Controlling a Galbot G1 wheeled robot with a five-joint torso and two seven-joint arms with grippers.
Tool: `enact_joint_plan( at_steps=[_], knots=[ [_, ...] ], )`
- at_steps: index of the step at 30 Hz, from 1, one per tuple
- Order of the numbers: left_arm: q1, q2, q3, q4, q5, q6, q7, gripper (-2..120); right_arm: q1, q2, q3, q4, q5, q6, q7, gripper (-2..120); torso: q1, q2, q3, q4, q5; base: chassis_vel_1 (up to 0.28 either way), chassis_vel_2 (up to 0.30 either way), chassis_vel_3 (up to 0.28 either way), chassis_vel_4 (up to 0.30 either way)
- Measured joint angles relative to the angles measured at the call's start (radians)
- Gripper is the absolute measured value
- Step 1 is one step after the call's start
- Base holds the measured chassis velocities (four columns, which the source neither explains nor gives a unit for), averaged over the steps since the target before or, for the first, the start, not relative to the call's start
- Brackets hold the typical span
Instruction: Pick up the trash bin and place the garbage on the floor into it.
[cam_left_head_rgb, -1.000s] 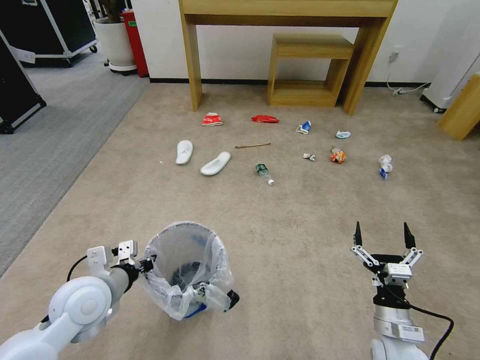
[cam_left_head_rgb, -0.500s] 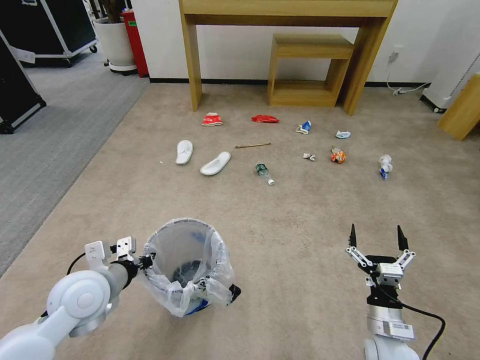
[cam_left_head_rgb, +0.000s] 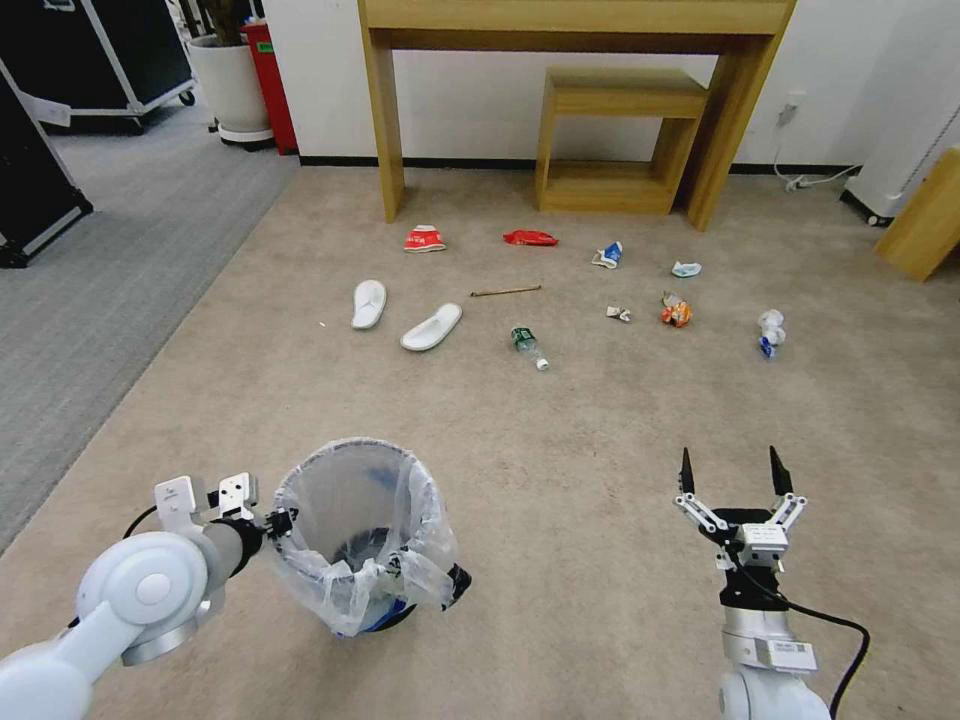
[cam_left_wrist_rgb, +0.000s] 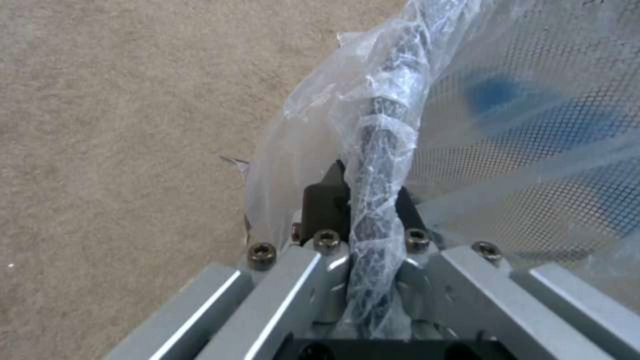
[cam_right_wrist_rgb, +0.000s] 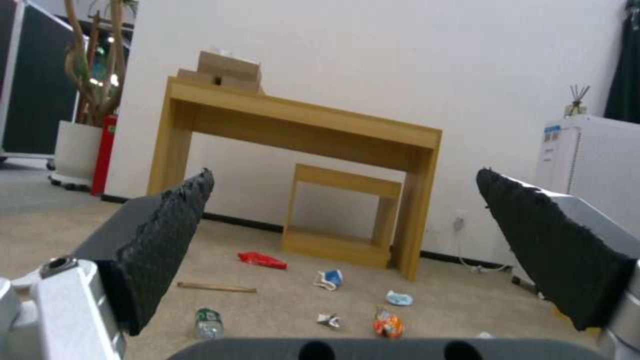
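While the left gripper (cam_left_head_rgb: 280, 521) pinches the bag-wrapped rim of the bin (cam_left_head_rgb: 356, 535), the bin sits low in front of the robot's left side. The right gripper (cam_left_head_rgb: 730, 472) hovers over bare carpet (cam_left_head_rgb: 560, 440) with fingers spread wide. Garbage (cam_left_head_rgb: 526, 341) lies scattered farther ahead, near the wooden table (cam_left_head_rgb: 570, 30).

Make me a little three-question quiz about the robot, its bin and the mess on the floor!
1. True or false: the left gripper has its jaws clamped on the rim of the small round trash bin lined with a crinkly whitish plastic bag.
2. The right gripper has its jaws: A) open and empty B) shut on a bottle.
3. Fill in: the thin wooden stick lies on the beige ____.

Key: 1 true; 2 A; 3 carpet.
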Motion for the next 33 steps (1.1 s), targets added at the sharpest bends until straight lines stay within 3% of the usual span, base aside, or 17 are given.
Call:
enact_joint_plan(
  at_steps=[8, 24, 33],
  knots=[
    [0.053, 0.000, -0.048, -0.014, 0.003, 0.003, 0.000, 0, 0.009, 0.003, -0.007, -0.010, -0.003, 0.007, -0.015, 100, 0.000, 0.000, 0.000, 0.0000, -0.0001, -0.108, 0.102, 0.106, -0.086],
    [0.129, -0.032, -0.109, -0.040, 0.019, 0.005, -0.003, 0, 0.010, 0.008, -0.022, -0.018, -0.061, 0.030, -0.007, 100, 0.001, 0.000, 0.000, -0.0001, -0.0002, -0.230, 0.234, 0.226, -0.240],
    [0.146, -0.032, -0.127, -0.059, 0.013, 0.005, -0.008, 0, 0.009, 0.006, -0.011, -0.013, -0.059, 0.042, -0.008, 100, 0.000, 0.000, 0.000, 0.0001, -0.0001, -0.012, 0.013, 0.013, -0.017]
  ],
)
